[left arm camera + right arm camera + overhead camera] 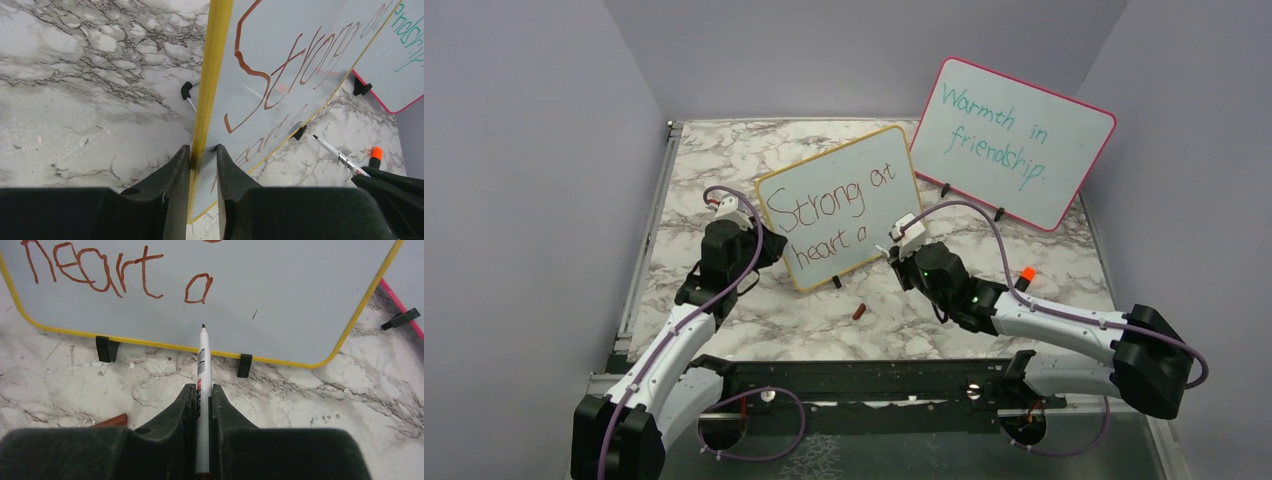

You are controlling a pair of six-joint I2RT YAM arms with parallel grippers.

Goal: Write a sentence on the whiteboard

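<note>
The yellow-framed whiteboard (pixel 839 205) stands tilted on black feet in the middle of the marble table. The sentence (pixel 824 205) in red-brown marker reads "Strong at heart a". My left gripper (pixel 204 150) is shut on the board's left edge, one finger on the yellow frame (pixel 212 75), the other on the white face. My right gripper (pixel 200 387) is shut on a white marker (pixel 202 355). The marker's dark tip points at the board just below the lone "a" (pixel 198 288), a little short of the surface.
A pink-framed board (pixel 1014 140) with teal writing leans at the back right, behind the whiteboard. A red-brown marker cap (pixel 859 311) lies on the table in front of the board. An orange-tipped object (pixel 1027 272) sits beside the right arm. Grey walls enclose the table.
</note>
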